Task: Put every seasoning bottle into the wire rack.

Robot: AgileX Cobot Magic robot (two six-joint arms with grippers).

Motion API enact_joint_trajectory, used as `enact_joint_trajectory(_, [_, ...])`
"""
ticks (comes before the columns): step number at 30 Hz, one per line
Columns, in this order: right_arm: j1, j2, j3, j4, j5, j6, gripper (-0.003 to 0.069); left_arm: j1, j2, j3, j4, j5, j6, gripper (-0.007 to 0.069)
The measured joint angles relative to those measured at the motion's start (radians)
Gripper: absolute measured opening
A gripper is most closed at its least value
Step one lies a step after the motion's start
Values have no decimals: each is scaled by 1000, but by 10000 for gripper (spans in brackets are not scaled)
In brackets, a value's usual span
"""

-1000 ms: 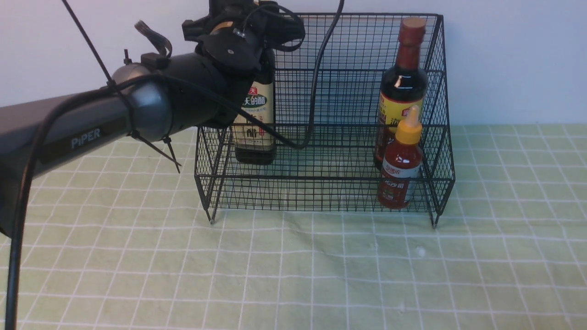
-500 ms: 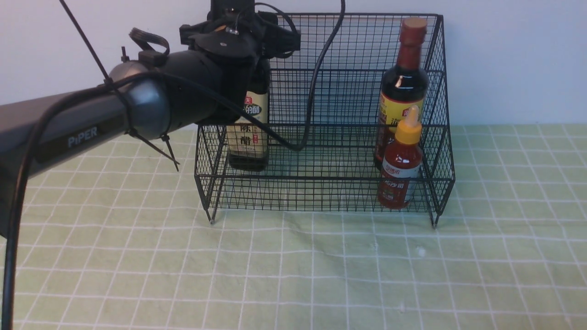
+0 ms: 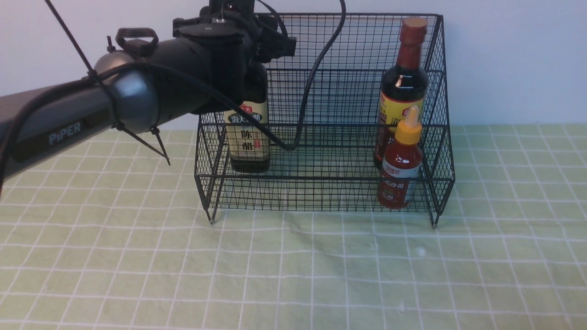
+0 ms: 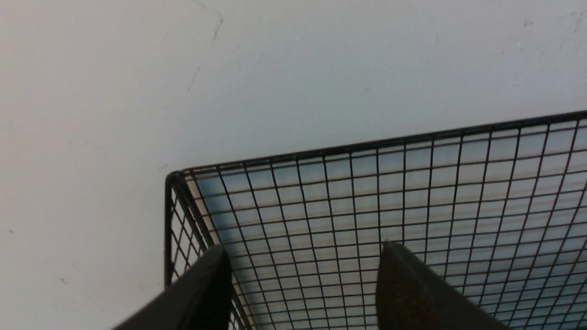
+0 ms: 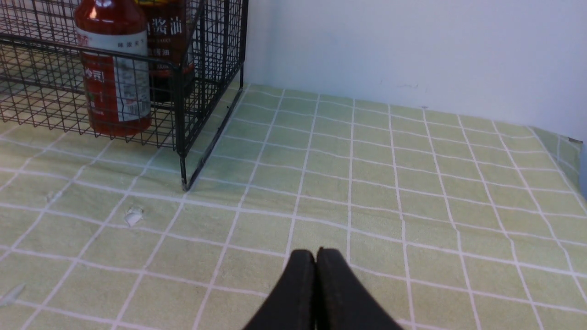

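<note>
1. Green checked cloth (image 3: 293, 275) under wire rack (image 3: 321, 192); white wall (image 3: 513, 59) behind it.
2. Beige-label bottle (image 3: 247, 142) inside rack's left end; maroon-cap bottle (image 3: 403, 87), red sauce bottle (image 3: 400, 169) at right end.
3. Left gripper (image 4: 305, 250) spread, empty; right gripper (image 5: 315, 254) pinched closed.

In rack (image 3: 321, 41): lone bottle (image 3: 247, 142) left; small bottle (image 3: 400, 174) before tall bottle (image 3: 406, 87) right

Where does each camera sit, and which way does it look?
Front view: between the arms, facing forward at the wire rack; the left arm shows.
Left wrist view: on the left arm, facing the rack's top corner; open left pincer shows.
Right wrist view: low over the cloth, facing the rack's corner; shut right pincer shows.
Shared: front and right wrist both show the red sauce bottle.
</note>
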Motion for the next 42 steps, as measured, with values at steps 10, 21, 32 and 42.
enact_joint_trajectory(10, [0,0,0,0,0,0,-15,0,-145,0,-26,26,162,382])
enact_joint_trajectory(21, [0,0,0,0,0,0,-15,0,-359,0,-70,-3,610,16])
enact_joint_trajectory(32, [0,0,0,0,0,0,-15,0,-426,-2,-85,-362,1002,15])
enact_joint_trajectory(42, [0,0,0,0,0,0,-15,-1,-462,-2,-85,-217,328,15])
